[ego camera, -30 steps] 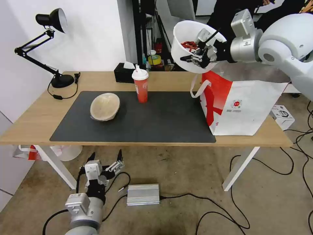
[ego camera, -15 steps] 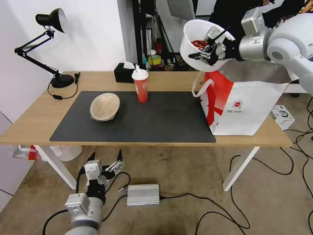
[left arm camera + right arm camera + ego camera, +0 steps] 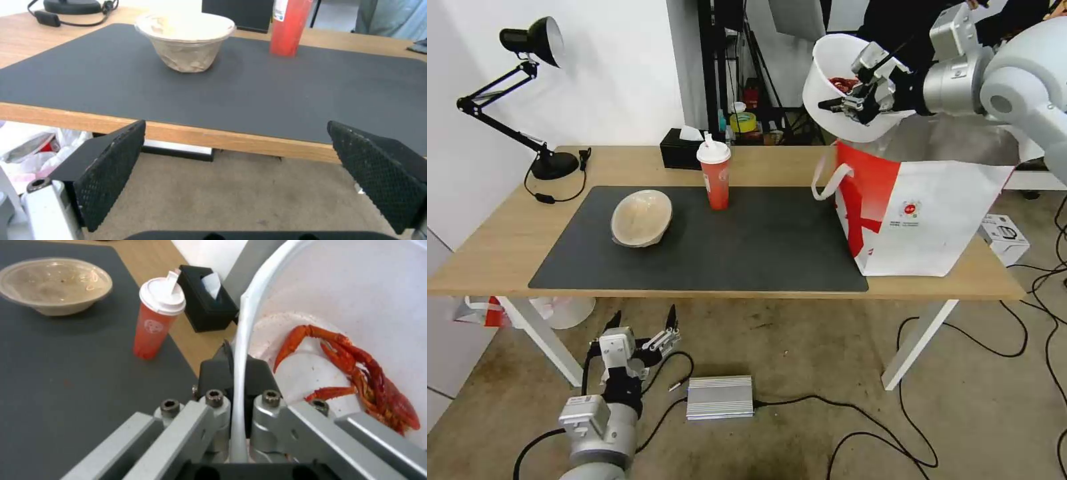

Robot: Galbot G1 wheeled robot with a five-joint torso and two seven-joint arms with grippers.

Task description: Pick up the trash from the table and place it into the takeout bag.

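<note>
Light-wood table (image 3: 507, 233) carries, left to right, the beige pulp bowl (image 3: 642, 218) and red paper cup (image 3: 714, 175) on its mat, both unpicked, then the takeout bag (image 3: 920, 220). Below the table's edge the left gripper (image 3: 644, 333) hangs wide open and empty. High over the bag's mouth, the right gripper (image 3: 860, 100) is clamped on the rim of the white plastic bowl (image 3: 834, 73) of crayfish shells, not yet inside.

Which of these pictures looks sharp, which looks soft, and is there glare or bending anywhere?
Head view: fairly sharp, evenly lit, the table edges bow slightly like a wide lens. Left wrist view: soft, the beige bowl washed out by glare at its rim, the open left end effector close and dark. Right wrist view: the white bowl rim pinched by the right end effector looms large, crayfish shells clear.
</note>
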